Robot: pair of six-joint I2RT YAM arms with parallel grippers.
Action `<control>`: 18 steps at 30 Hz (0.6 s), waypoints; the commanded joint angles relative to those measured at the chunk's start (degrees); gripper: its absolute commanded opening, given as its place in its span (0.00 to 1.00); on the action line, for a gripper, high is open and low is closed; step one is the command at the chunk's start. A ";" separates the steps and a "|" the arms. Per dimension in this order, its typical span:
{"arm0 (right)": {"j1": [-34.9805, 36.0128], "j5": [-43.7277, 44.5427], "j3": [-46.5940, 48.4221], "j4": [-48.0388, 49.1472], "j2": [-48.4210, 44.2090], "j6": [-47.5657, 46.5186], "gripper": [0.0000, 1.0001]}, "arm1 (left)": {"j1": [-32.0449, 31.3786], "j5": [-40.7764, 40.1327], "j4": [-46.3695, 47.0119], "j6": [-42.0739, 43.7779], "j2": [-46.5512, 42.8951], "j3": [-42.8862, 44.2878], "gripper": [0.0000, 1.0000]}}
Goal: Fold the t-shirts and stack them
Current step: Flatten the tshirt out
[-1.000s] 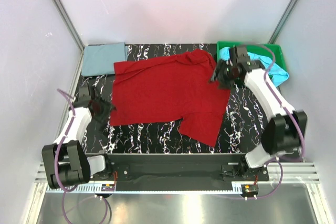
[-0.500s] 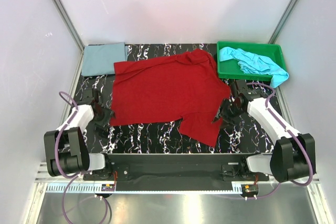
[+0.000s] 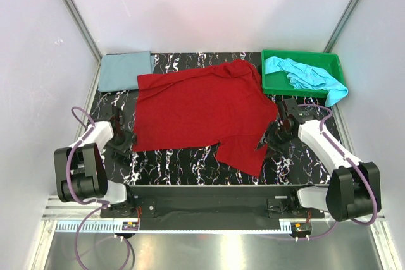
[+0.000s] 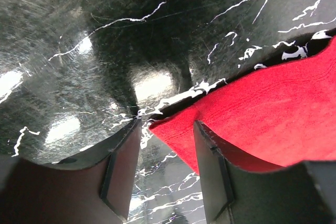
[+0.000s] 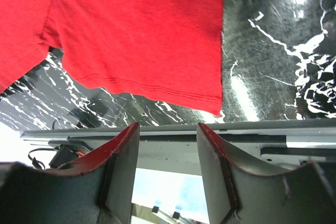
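Right gripper (image 5: 167, 129) has moved from beside the green tray (image 3: 278, 88) to the red t-shirt (image 3: 202, 112) sleeve; left gripper (image 4: 166, 129) has drawn back to the hem corner.

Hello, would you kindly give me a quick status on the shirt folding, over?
Left gripper open at near corner of red t-shirt; right gripper open by its sleeve hem. Red t-shirt spread flat, unfolded. Nothing lying on it.

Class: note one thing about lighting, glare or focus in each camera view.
Top view: even, sharp light; the metal ledge reflects it. Left wrist view: white glare patches on the glossy table, left fingers dark. Right wrist view: glare on the table at upper right, washed-out patch between the right fingers.
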 commanded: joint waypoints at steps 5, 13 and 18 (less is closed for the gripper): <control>0.14 2.83 -2.36 -1.39 0.73 5.47 0.56 | 0.48 -2.49 1.52 -0.58 3.71 0.65 0.27; 0.14 2.57 -6.75 -0.78 5.28 7.32 0.56 | 0.66 -1.61 2.05 2.15 4.15 1.44 0.00; 0.14 1.07 -10.36 4.83 8.72 9.25 0.55 | 0.75 -0.82 2.23 3.38 3.89 1.96 0.00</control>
